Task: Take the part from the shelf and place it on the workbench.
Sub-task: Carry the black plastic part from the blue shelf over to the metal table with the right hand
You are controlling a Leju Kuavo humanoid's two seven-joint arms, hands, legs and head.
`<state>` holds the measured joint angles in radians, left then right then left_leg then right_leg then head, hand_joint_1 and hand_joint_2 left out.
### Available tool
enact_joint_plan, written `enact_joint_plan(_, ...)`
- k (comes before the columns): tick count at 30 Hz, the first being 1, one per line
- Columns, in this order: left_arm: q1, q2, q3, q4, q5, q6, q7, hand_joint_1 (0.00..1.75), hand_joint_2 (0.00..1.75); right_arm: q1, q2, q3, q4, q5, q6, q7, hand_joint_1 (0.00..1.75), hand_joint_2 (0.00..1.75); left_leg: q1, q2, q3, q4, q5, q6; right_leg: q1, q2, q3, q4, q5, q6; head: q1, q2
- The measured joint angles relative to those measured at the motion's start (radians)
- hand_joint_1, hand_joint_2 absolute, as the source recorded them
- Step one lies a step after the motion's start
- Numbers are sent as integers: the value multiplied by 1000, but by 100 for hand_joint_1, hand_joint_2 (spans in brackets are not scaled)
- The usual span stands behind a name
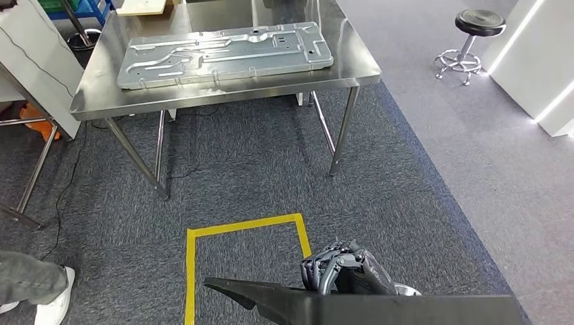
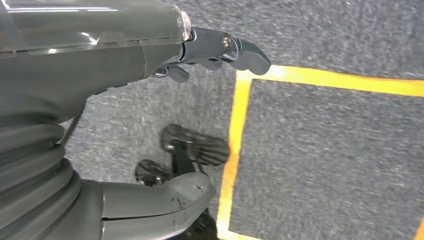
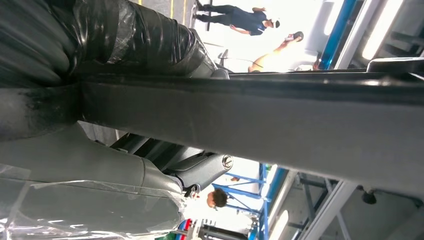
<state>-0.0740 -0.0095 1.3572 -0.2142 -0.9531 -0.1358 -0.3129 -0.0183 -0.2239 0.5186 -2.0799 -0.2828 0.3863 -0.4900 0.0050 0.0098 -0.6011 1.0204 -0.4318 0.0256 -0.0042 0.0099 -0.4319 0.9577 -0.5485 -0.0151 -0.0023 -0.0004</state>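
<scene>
Nearest the camera, a dark flat part (image 1: pixel 379 308) is carried across the bottom of the head view, with the right hand (image 1: pixel 342 267) curled over its upper edge. In the right wrist view the same part (image 3: pixel 260 125) is seen as a long black bar clamped between thumb and fingers, so it is judged to be held firmly. The left hand (image 2: pixel 150 115) hangs over the carpet, thumb and fingers spread with nothing between them; whether it also supports the part from below cannot be told.

The part is thus judged to be already off the shelf, and the carry to the worktop is in progress; the placing is left to be done.

Just ahead on the grey carpet (image 1: pixel 271 162), a square of yellow tape (image 1: pixel 247 227) is marked, probably a standing spot. At the left edge a person's leg and white shoe (image 1: pixel 51 305) are seen close by. Beyond the tape stands the steel worktop (image 1: pixel 223 91), much of it taken up by a large pressed metal panel (image 1: pixel 223 54). Bare room is offered mainly behind the panel, toward the far side, so the part would have to be set down with care there. Open floor and a stool (image 1: pixel 470 40) lie well off to the right.
</scene>
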Motion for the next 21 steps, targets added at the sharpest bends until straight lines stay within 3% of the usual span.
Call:
enact_joint_plan(3,-3,3,0,0,0,-1,-2,0,175,1,-1,-2,0,-1,3,-2,171,175,-8,0,33,-40,-19,14,-3,3,25,4,0,21,-1,0)
enact_joint_plan(5,-2,4,0,0,0,0,-3,0,175,0,-2,-4,-1,-1,5,-3,171,175,-2,-2,64,-53,-26,26,-3,0,8,65,10,30,-1,0)
enact_joint_plan(7,-2,4,0,0,0,0,-4,0,175,1,-2,-6,-2,-2,5,-4,171,175,5,-3,91,-60,-39,30,-6,-3,-72,189,-9,37,-1,0)
enact_joint_plan(9,0,4,0,0,0,0,-4,0,175,3,-4,-7,-2,-2,5,-5,171,175,9,-5,114,-64,-58,28,-11,-4,-175,297,-67,49,-1,0)
enact_joint_plan(11,3,3,0,0,0,0,-4,0,175,5,-7,-7,-2,-2,5,-4,171,175,14,-8,144,-70,-81,22,-15,-5,-233,301,-104,57,-1,0)
enact_joint_plan(12,3,2,0,0,0,0,-4,0,175,6,-7,-7,-2,-2,5,-4,171,175,17,-9,162,-73,-93,18,-16,-6,-239,258,-87,57,-1,0)
enact_joint_plan(15,1,0,0,0,0,0,-4,0,175,8,-8,-8,-1,-2,5,-4,171,175,23,-11,221,-93,-130,2,-14,-18,-209,76,78,47,-1,0)
enact_joint_plan(16,0,0,0,0,0,0,-5,0,175,9,-9,-8,-2,-2,5,-4,171,175,23,-12,241,-107,-141,-5,-12,-23,-198,44,112,41,0,0)
enact_joint_plan(19,-4,0,0,0,0,0,-5,0,175,8,-9,-9,-6,-3,5,-4,171,175,20,-10,267,-85,-126,-28,-11,-18,-163,22,119,17,0,0)
enact_joint_plan(21,-7,0,0,0,0,0,-5,0,175,9,-9,-10,-7,-3,6,-4,171,175,21,-10,212,30,-109,-33,-13,-15,-134,16,118,-1,-2,0)
